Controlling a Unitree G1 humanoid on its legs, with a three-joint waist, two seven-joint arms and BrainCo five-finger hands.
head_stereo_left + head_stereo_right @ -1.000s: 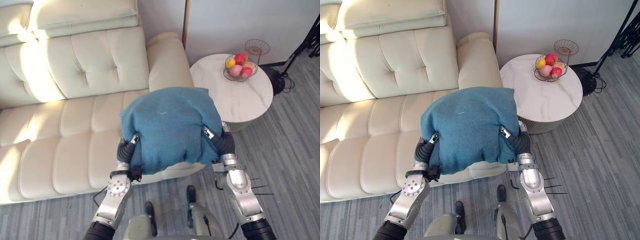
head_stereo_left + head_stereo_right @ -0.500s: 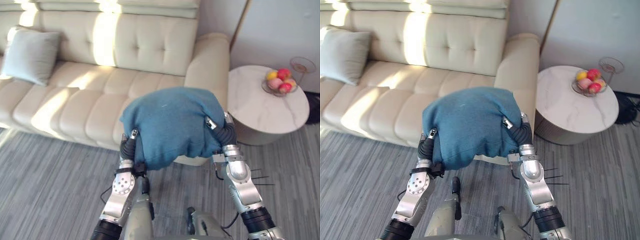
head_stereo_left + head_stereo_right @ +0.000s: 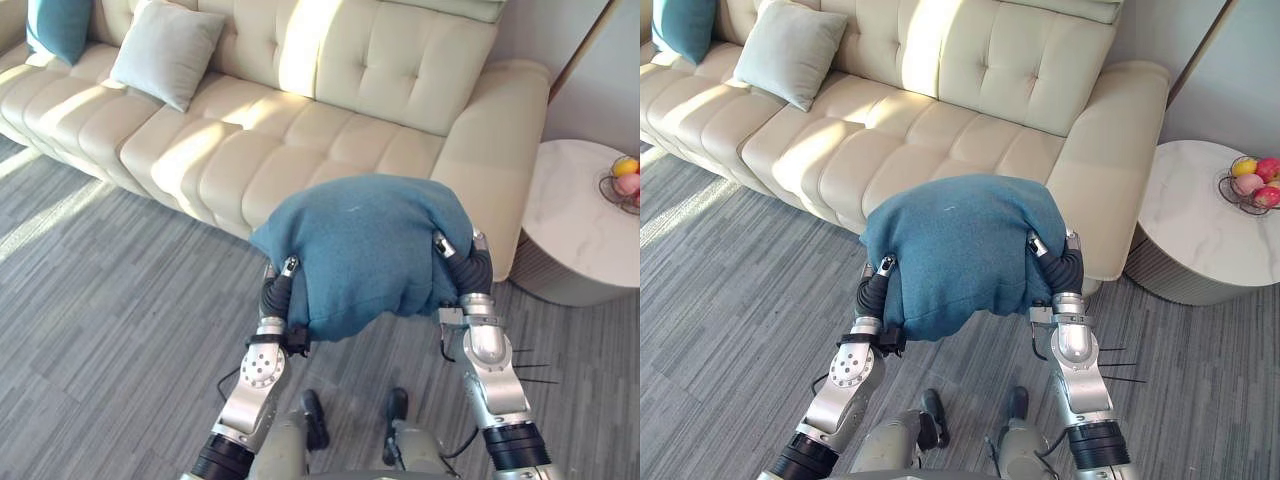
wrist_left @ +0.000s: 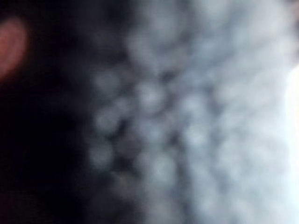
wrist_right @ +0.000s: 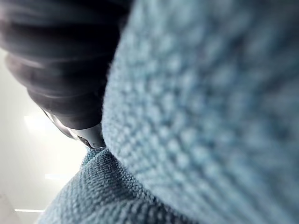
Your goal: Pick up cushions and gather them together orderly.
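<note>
I hold a big dark-teal knit cushion [image 3: 365, 250] up in front of me, above the floor just off the sofa's front edge. My left hand [image 3: 275, 295] is pressed against its left lower side and my right hand [image 3: 472, 272] against its right side. The cushion's knit [image 5: 210, 116] shows close up past the right hand's dark cover. A light grey cushion [image 3: 165, 50] leans on the cream sofa [image 3: 300, 140] at the upper left. Beside it, at the corner, another teal cushion [image 3: 60, 25] shows.
A round white marble side table [image 3: 585, 225] stands at the right beyond the sofa's arm, with a wire fruit bowl [image 3: 625, 185] on it. Grey plank floor [image 3: 110, 300] spreads out to the left.
The camera has swung left and back from the sofa: its left part with the two cushions has come into view and the side table has slid to the right edge. The held cushion stays between both hands.
</note>
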